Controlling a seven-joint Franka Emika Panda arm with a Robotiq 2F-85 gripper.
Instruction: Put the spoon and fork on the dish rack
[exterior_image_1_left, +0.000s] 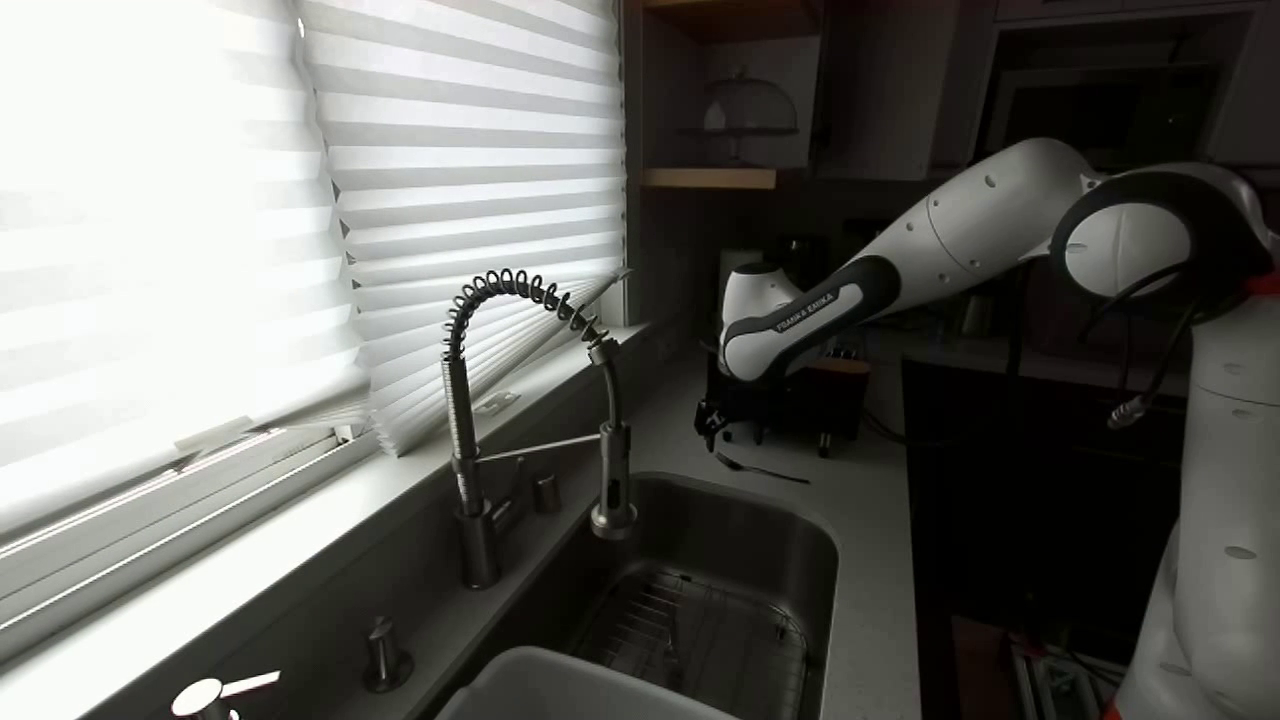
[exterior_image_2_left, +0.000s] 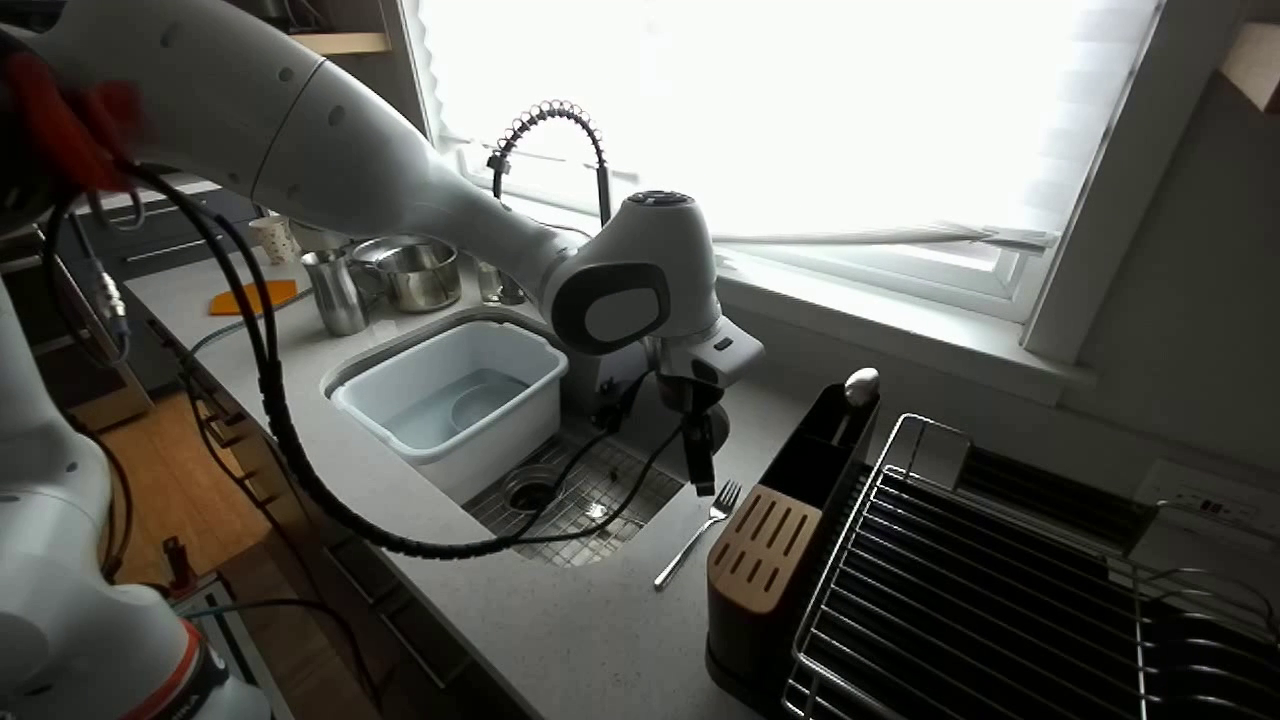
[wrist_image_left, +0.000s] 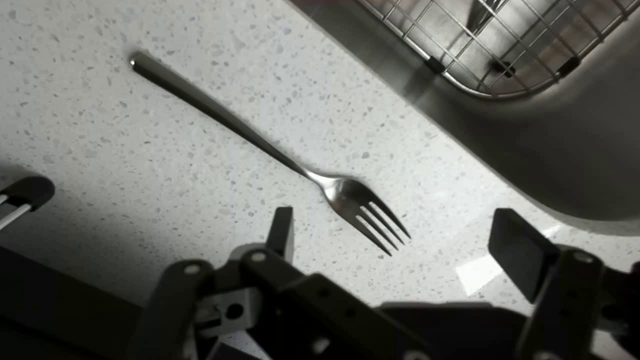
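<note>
End effector (wrist_image_left: 394, 227) released, holding nothing, above the fork (wrist_image_left: 270, 150) on the worktop (wrist_image_left: 125, 125). Utensil caddy (exterior_image_2_left: 768, 545) beside it apparently holds the spoon (exterior_image_2_left: 862, 386), dish rack (exterior_image_2_left: 970, 595) beyond. Fork pickup judged in hand: descend, then grip.

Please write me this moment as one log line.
gripper: open above fork; fork: on counter, not held; spoon: bowl up in black utensil holder

Inside the sink (exterior_image_1_left: 750, 530), a wire grid (exterior_image_1_left: 725, 630) sits on the bottom, and a white tub (exterior_image_1_left: 575, 690) is at the near end. A curly tap (exterior_image_1_left: 615, 470) stands beside the sink and bends over it. Past the sink's far end, a thin fork (exterior_image_1_left: 765, 471) lies on the counter (exterior_image_1_left: 870, 600) — the gripper (exterior_image_1_left: 712, 440) hangs right by it.
</note>
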